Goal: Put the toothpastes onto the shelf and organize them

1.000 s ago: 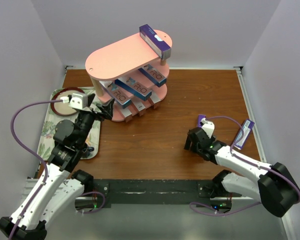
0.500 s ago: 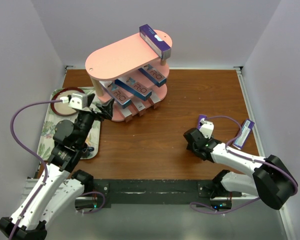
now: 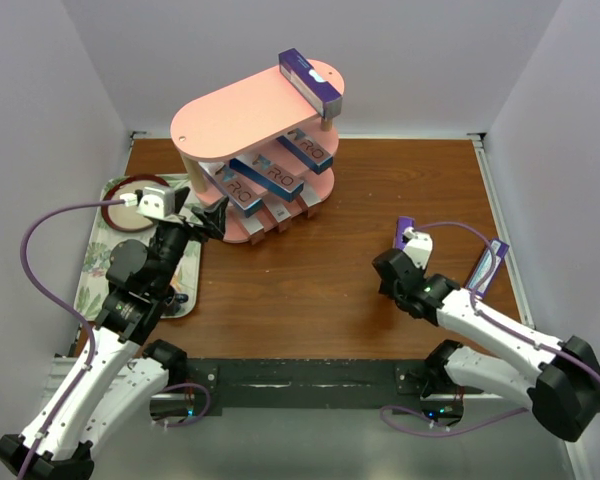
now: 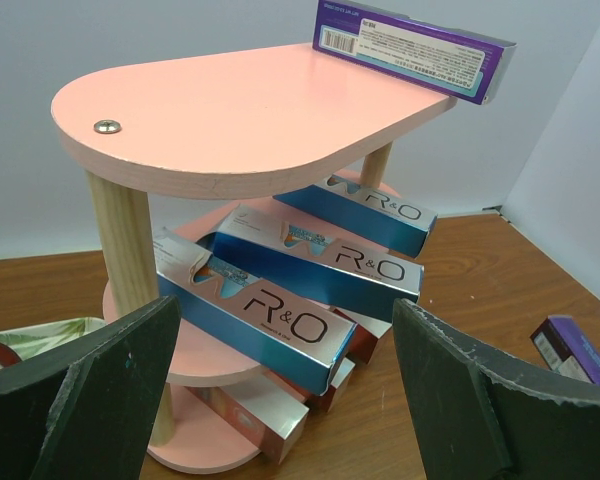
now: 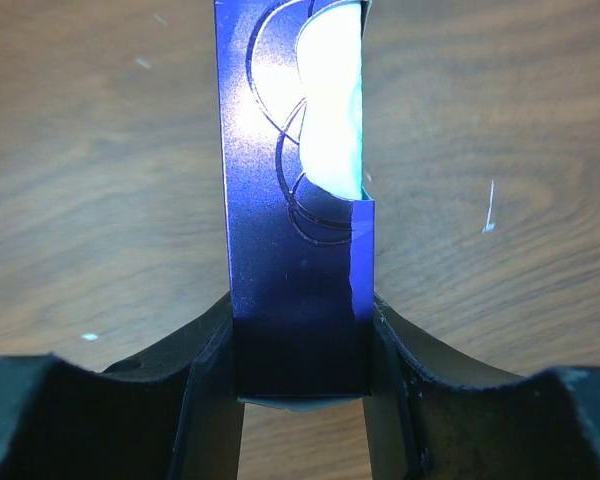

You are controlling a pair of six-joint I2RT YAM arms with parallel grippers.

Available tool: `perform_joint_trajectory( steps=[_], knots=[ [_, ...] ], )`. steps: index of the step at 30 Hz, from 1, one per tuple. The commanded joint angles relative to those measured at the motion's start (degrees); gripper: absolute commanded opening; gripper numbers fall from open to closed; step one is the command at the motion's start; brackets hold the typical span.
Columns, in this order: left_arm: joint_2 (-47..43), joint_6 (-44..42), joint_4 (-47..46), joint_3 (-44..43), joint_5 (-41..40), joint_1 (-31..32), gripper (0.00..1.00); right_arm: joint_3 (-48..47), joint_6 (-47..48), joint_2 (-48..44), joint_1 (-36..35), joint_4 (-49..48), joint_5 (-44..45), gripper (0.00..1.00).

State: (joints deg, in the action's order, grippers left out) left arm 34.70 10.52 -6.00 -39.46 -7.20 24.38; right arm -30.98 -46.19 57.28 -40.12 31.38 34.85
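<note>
The pink three-tier shelf stands at the back left of the table. One purple toothpaste lies on its top board, with blue ones on the middle board and red and white ones lower down. My right gripper is low over the table at the right, shut on a purple toothpaste that runs away between its fingers. Another purple toothpaste lies further right. My left gripper hangs open in front of the shelf with nothing between its fingers, facing the blue boxes.
A floral tray holding a red-rimmed dish lies on the left, under my left arm. White walls close the table in at the back and on both sides. Bare wood lies between the shelf and my right gripper.
My right gripper has shut on the purple toothpaste and has lifted it slightly off the table. The left arm has not moved.
</note>
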Motion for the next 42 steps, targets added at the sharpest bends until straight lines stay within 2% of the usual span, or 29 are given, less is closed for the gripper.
perform_joint_trajectory(
  steps=[1, 8, 12, 19, 29, 33, 38, 42],
  knots=[
    [-0.33, 0.46, -2.35, 0.0, 0.43, -0.56, 0.92, -9.43, 8.02, -4.45, -0.22, 4.38, 2.68, 0.29],
    [-0.33, 0.37, -2.35, -0.09, 0.43, -0.65, 0.92, -27.79, 20.61, -6.56, -0.14, 10.11, -0.64, 0.29],
    [-0.51, 0.37, -2.35, 0.0, 0.43, -0.83, 0.92, -40.78, 26.58, -3.76, -0.14, 11.69, -4.51, 0.3],
    [-0.42, 0.2, -2.35, 0.0, 0.43, -0.91, 0.92, -55.31, 35.28, 2.57, -0.14, 11.51, -12.77, 0.3],
    [-0.24, 0.11, -2.26, -0.09, 0.52, -1.09, 0.92, -77.63, 42.06, 17.07, -0.14, 13.01, -26.13, 0.3],
    [-0.07, 0.02, -2.26, -0.09, 0.52, -1.18, 0.92, -90.64, 43.03, 27.77, -0.14, 16.43, -30.26, 0.31],
    [-0.07, -0.06, -2.26, -0.09, 0.52, -1.35, 0.92, -102.58, 43.64, 37.46, -0.14, 19.95, -32.04, 0.31],
    [0.37, 0.02, -2.35, -0.09, 1.05, -1.44, 0.92, -107.79, 44.26, 43.44, -0.22, 19.7, -33.88, 0.31]
  ],
)
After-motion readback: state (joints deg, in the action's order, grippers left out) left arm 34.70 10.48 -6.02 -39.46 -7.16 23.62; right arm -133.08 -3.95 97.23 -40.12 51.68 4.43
